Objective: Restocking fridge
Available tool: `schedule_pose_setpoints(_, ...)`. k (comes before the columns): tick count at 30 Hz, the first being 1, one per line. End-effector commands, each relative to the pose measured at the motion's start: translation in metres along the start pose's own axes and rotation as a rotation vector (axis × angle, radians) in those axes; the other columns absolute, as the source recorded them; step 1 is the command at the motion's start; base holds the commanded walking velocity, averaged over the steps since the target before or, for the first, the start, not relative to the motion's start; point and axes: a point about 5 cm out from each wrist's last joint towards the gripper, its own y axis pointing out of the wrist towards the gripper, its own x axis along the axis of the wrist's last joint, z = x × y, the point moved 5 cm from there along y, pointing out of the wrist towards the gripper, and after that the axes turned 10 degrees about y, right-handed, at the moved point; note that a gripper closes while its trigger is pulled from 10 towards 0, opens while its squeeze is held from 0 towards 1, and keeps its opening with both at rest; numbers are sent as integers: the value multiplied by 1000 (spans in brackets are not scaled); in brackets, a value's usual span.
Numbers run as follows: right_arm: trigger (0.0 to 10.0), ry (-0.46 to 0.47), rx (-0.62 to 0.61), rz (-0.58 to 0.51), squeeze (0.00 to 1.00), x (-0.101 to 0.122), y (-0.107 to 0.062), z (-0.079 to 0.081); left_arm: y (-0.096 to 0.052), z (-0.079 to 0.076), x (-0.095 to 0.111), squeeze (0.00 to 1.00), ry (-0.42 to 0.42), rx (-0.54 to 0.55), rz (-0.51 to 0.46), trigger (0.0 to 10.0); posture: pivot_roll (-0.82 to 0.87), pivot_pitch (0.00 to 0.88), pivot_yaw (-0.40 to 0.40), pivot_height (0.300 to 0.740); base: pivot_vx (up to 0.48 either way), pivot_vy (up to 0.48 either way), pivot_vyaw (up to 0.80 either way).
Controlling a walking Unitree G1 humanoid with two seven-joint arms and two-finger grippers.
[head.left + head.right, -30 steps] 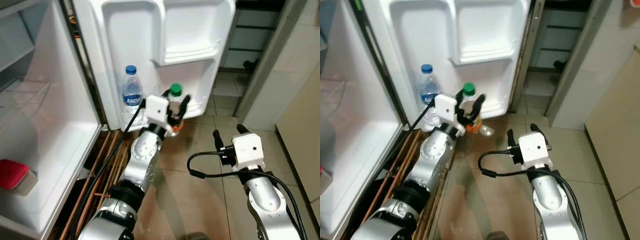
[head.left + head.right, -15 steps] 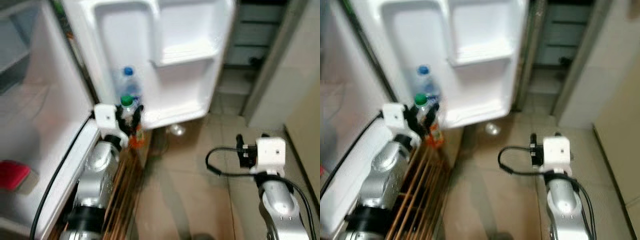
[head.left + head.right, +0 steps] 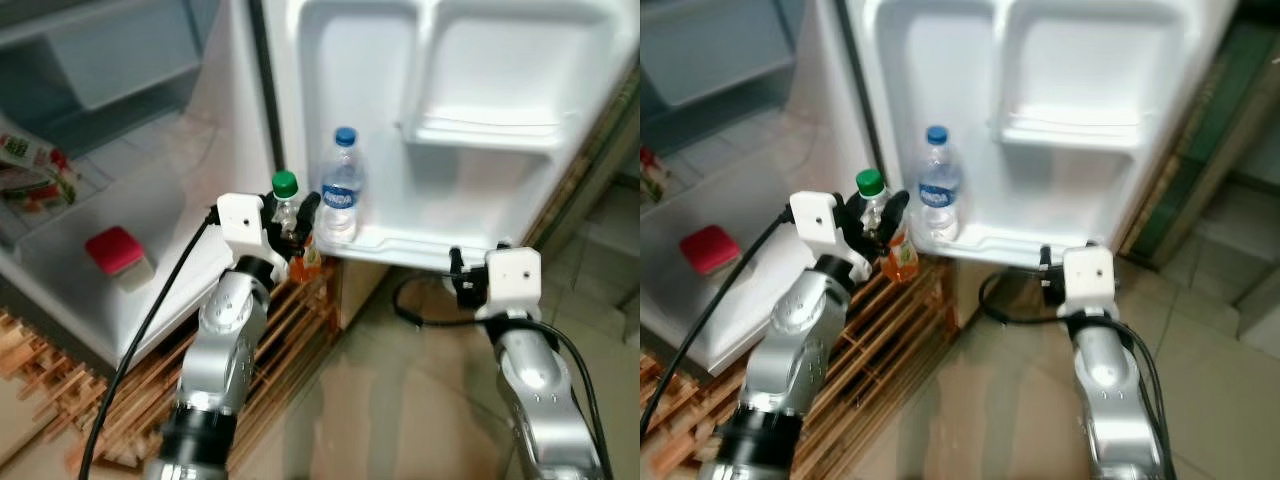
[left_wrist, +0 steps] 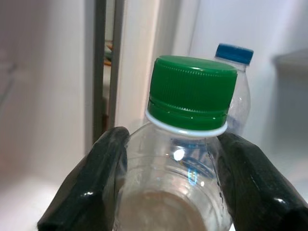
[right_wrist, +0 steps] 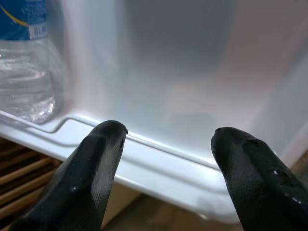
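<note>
My left gripper (image 3: 292,213) is shut on a bottle with a green cap (image 3: 285,184) and orange drink, held upright in front of the open fridge, just left of the door's lower shelf (image 3: 430,247). In the left wrist view the green-capped bottle (image 4: 190,125) sits between both fingers (image 4: 91,192). A water bottle with a blue cap (image 3: 341,195) stands at the left end of that door shelf. My right gripper (image 5: 168,159) is open with nothing in it, facing the door shelf's rim (image 5: 159,154) to the right of the water bottle (image 5: 26,57).
The fridge compartment (image 3: 150,190) lies open at the left, with a red-lidded box (image 3: 118,252) on its floor and a colourful packet (image 3: 25,165) further back. A wooden slatted pallet (image 3: 100,400) lies under the fridge. Tiled floor (image 3: 400,400) spreads between my arms.
The camera has swung left and the whole scene shifted. My left gripper still holds the green-capped bottle, now just left of the water bottle. The right gripper has come up close to the door shelf.
</note>
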Motion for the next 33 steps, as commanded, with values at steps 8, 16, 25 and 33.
schedule_pose_setpoints(8, 10000, -47, -19, -34, 133, 6, -9, -10, 18, -38, 48, 0, -29, -183, -156, 10000, -269, 0, 79, 740, 0, 0, 0)
schedule_pose_setpoints(16, 10000, -45, -32, -21, 133, 4, -23, -13, 38, -60, 69, 0, 2, -186, -299, 10000, -306, 0, 84, 740, 0, 0, 0)
schedule_pose_setpoints(25, 10000, -59, -53, -5, 129, 1, -31, -21, 49, -77, 29, 0, 92, -226, -222, 10000, -372, 0, 104, 740, 0, 0, 0)
schedule_pose_setpoints(33, 10000, -52, -32, 0, 133, -1, -34, -15, 49, -39, 23, 0, 123, -75, -226, 10000, -347, 0, 97, 740, 0, 0, 0)
